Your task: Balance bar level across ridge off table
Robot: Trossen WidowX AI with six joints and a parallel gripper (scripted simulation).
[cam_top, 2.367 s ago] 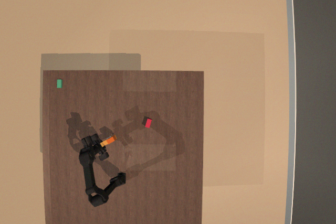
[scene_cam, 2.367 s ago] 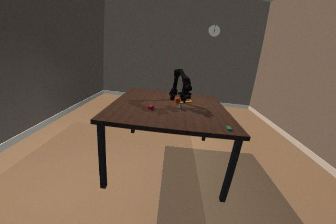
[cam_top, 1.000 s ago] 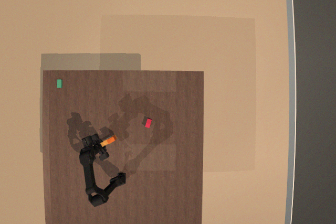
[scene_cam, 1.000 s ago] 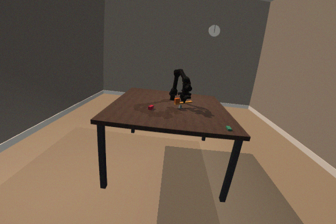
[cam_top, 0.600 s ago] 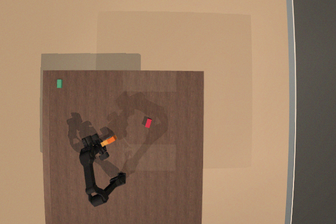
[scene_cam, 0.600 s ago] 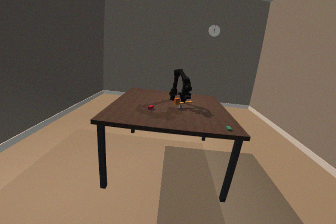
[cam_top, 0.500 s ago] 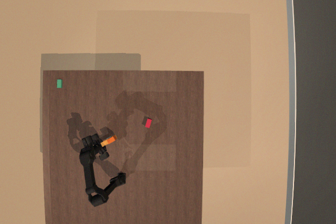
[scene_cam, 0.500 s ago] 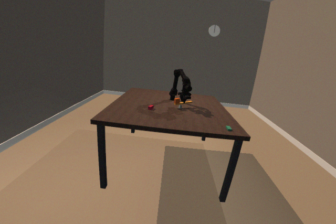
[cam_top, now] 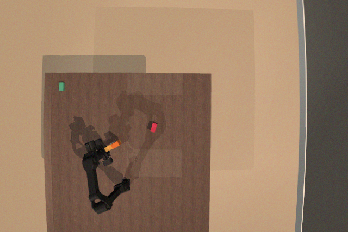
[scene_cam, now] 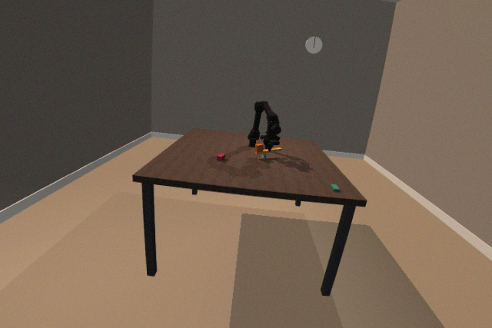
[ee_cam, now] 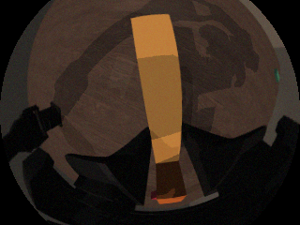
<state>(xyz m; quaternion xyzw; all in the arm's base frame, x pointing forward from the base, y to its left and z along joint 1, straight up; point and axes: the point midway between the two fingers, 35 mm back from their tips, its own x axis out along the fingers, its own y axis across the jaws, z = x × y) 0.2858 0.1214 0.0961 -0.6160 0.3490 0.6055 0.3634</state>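
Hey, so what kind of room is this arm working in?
Probably a sparse test room, though I can't be sure: one dark wooden table, a black robot arm on it, and a wall clock.

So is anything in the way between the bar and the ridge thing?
Nothing visible stands between them. The gripper holds the bar just over the grey ridge. I can't tell if they touch.
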